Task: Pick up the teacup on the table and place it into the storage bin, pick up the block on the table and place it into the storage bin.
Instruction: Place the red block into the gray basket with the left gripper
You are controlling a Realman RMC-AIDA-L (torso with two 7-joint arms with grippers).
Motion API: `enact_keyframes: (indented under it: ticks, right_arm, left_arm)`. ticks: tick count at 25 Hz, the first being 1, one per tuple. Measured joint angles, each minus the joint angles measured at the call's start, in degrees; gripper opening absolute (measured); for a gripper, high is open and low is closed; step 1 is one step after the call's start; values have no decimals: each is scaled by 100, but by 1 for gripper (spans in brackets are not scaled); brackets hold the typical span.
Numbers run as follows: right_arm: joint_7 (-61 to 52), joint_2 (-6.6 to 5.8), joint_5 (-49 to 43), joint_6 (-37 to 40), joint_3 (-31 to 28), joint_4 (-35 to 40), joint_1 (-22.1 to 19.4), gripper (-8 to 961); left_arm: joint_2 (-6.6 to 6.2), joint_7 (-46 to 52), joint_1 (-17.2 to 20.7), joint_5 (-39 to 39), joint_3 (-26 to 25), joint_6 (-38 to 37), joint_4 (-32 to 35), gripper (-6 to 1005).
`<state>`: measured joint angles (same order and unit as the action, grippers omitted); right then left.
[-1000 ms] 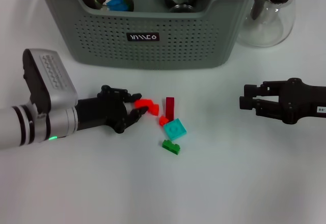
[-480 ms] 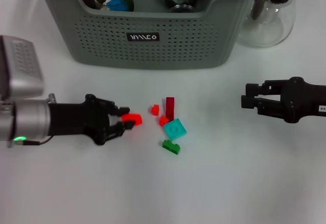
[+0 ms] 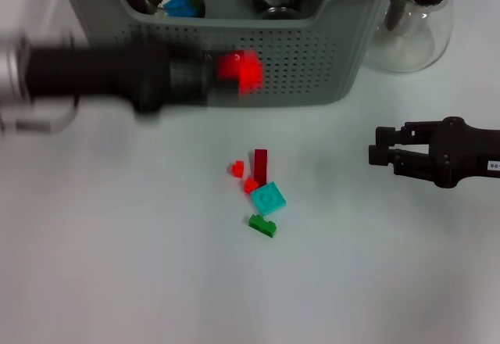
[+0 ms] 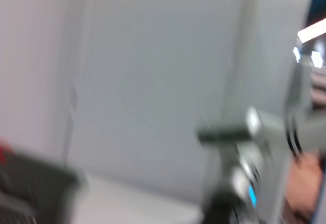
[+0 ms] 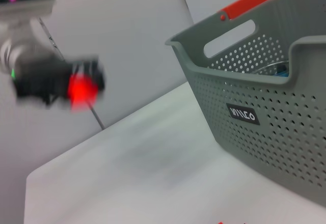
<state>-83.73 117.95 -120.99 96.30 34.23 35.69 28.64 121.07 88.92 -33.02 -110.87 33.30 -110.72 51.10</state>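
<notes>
Before the near wall of the storage bin point(image 3: 234, 39), the left gripper point(image 3: 226, 74) pinched a red block point(image 3: 241, 70), apparently carrying it binward, while the right gripper point(image 3: 378, 156) waited partly open at right.

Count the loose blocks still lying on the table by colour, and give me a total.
Red: 2, small pieces and
Dark red: 1
Teal: 1
Green: 1
Total: 5

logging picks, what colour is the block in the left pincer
Red, clearest in the head view.
</notes>
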Motion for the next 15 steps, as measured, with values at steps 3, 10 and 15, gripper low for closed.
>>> enact_keyframes:
  ticks: [3,10,15]
  right_arm:
    - [5,0,7,-1,23,0,1,424]
    - [12,-7,2,5,11,0,19,424]
    - [30,-10,3,-1,-3,0,44,424]
  left_arm:
    - [-107,795,-361,392,-314,475,162,325]
    - [-948,2995,-1170,-142,418,2425,518,339]
    - [-1157,4055,-1687,-1825,1042,3367,564,349]
